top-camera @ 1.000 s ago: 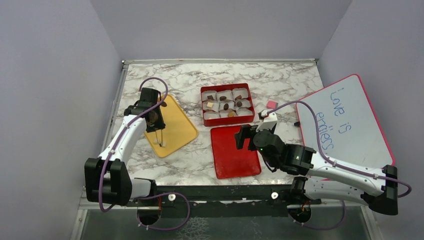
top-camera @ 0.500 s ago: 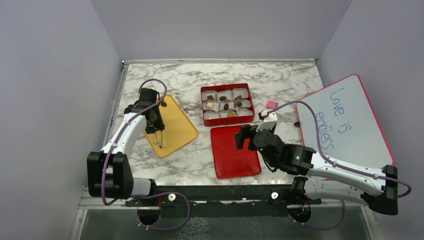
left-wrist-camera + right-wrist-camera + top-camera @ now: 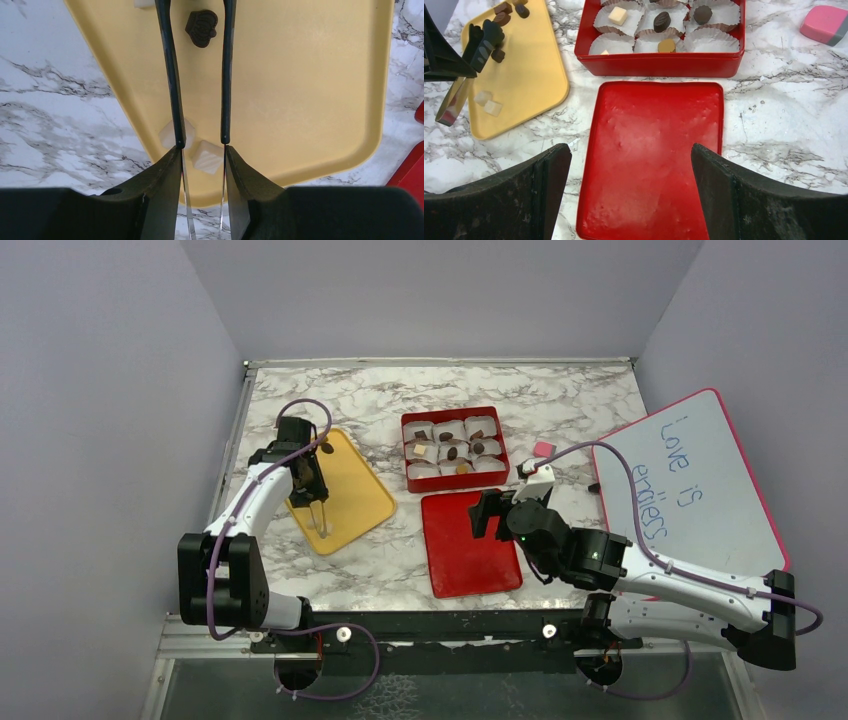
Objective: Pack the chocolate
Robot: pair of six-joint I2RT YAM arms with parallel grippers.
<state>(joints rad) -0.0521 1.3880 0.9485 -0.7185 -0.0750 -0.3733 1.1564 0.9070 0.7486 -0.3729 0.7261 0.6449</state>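
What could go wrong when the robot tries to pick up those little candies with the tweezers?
Two things, probably. The two cream cubes sit close together right by the rim of the yellow tray, so the tweezers might grab one, bump the other and push it onto the marble table. And the dark chocolate is tiny while the tweezers' arms are thin, so it could slip out and drop on the way to the red box.

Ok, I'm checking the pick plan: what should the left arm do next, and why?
Probably ease the left gripper down and pinch its tweezers on the dark chocolate: in the wrist view that piece lies between the open prongs on the yellow tray.
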